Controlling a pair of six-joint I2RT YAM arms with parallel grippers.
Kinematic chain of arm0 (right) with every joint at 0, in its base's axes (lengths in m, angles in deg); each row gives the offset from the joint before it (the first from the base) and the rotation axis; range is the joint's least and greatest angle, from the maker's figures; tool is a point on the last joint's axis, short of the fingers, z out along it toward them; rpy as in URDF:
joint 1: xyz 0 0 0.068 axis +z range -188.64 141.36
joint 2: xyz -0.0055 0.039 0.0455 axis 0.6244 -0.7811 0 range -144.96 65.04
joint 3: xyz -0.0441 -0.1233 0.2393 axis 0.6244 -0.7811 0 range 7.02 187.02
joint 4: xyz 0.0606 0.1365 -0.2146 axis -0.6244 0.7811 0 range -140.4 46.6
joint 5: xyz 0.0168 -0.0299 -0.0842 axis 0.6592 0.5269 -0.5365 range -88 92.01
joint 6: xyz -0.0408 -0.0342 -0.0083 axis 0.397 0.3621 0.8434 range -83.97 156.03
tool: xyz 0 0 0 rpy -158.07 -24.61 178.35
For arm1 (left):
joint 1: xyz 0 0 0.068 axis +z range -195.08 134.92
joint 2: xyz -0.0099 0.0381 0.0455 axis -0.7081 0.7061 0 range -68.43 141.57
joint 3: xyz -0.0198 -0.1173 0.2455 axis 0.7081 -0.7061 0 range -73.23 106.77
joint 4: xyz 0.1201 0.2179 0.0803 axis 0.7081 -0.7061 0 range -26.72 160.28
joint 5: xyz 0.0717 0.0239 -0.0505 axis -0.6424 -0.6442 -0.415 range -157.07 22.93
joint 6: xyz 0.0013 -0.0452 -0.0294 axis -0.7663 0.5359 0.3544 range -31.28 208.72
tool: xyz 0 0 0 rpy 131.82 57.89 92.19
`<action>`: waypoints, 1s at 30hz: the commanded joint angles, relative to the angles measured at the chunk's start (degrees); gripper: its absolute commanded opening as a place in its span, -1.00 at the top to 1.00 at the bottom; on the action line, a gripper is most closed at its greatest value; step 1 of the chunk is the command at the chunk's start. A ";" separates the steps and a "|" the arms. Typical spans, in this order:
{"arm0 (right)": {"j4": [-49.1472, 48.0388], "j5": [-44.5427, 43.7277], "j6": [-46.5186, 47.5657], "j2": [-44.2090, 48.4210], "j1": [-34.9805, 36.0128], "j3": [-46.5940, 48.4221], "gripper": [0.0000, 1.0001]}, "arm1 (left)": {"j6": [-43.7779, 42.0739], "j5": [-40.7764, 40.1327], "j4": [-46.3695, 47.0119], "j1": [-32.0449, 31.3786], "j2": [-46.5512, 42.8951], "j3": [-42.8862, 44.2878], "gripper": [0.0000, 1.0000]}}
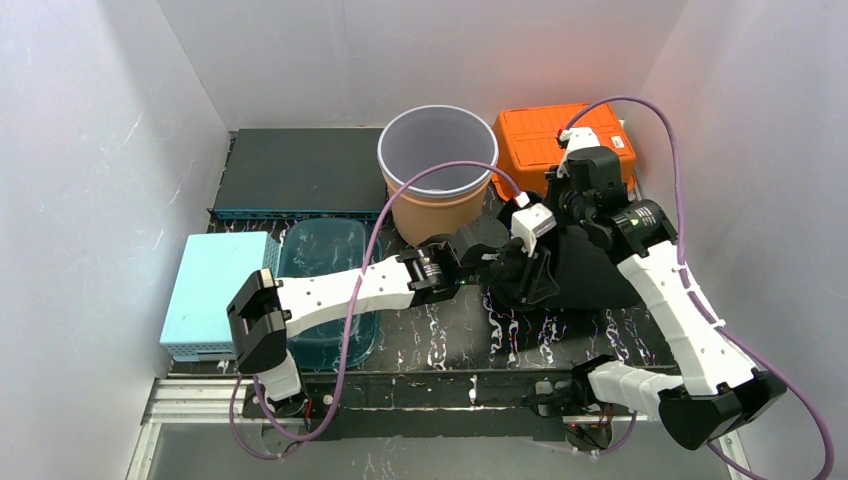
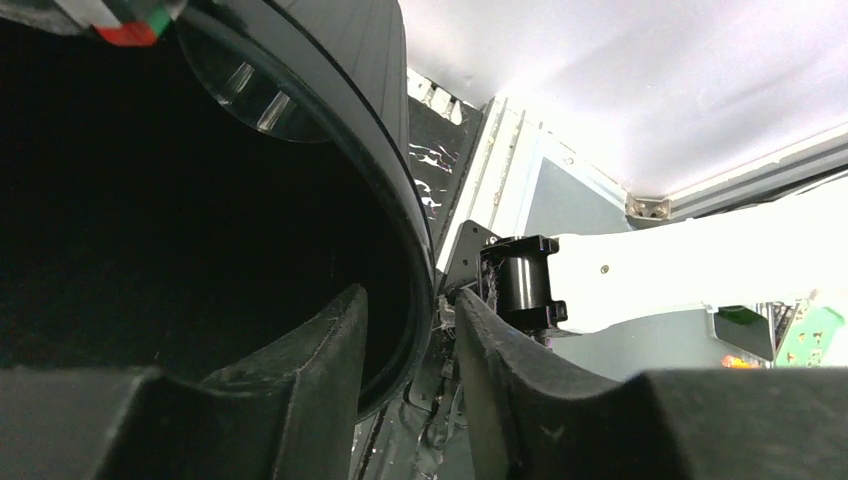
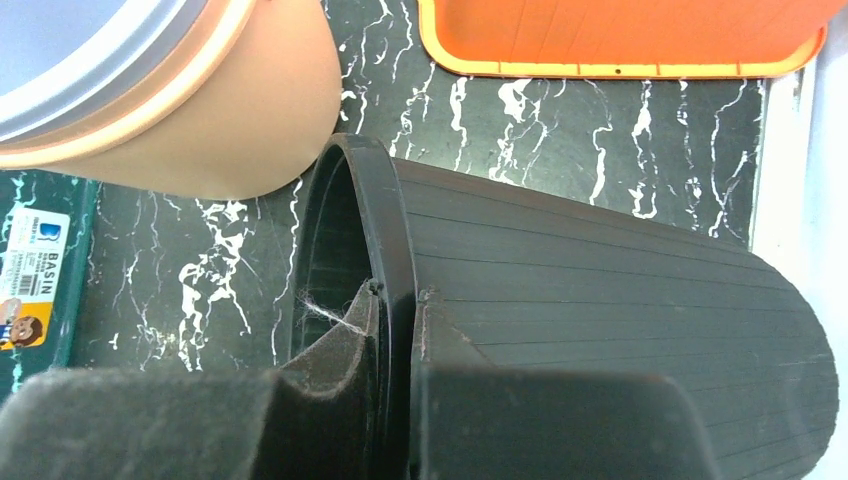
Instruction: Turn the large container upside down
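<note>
The large container (image 1: 600, 270) is a black ribbed bin lying on its side on the marbled table, with its mouth toward the left. My right gripper (image 3: 400, 292) is shut on its rim (image 3: 385, 200), one finger inside and one on the outer wall (image 3: 600, 290). My left gripper (image 2: 410, 300) straddles another part of the same rim (image 2: 415, 230). Its jaws are open, with a narrow gap on each side. In the top view the left gripper (image 1: 512, 268) sits at the bin's mouth and the right gripper (image 1: 556, 232) at its rim.
A tan bucket with a grey liner (image 1: 437, 170) stands upright just behind the bin's mouth. An orange tray (image 1: 560, 140) lies at the back right. A teal basin (image 1: 320, 270), a light blue basket (image 1: 215, 290) and a dark flat box (image 1: 300, 170) fill the left side.
</note>
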 commanded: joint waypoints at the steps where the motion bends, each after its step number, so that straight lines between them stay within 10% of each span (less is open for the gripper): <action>1: 4.24 11.60 -13.79 -0.59 0.28 -2.24 0.97 | 0.01 -3.42 0.72 -0.05 -2.03 -1.34 0.35; 5: 3.55 13.34 -14.48 -1.12 0.26 -2.36 0.97 | 0.03 -4.34 0.58 -0.03 -2.79 -2.70 0.40; 9: 3.06 13.47 -15.64 -1.55 0.25 -2.46 0.97 | -0.07 -3.76 0.66 -0.02 -2.63 -1.90 -0.11; 12: 2.30 13.69 -16.52 -1.76 0.25 -2.62 0.97 | -0.12 -3.51 0.89 -0.03 -1.40 -0.34 -0.12; 26: 1.71 17.53 -16.77 -2.13 0.29 -2.85 0.97 | 0.66 -5.97 -1.30 -0.02 -2.13 -3.70 0.80; 30: 1.40 19.19 -16.66 -2.42 0.23 -2.81 0.54 | 1.02 -7.42 -1.39 0.02 -4.69 -6.96 0.98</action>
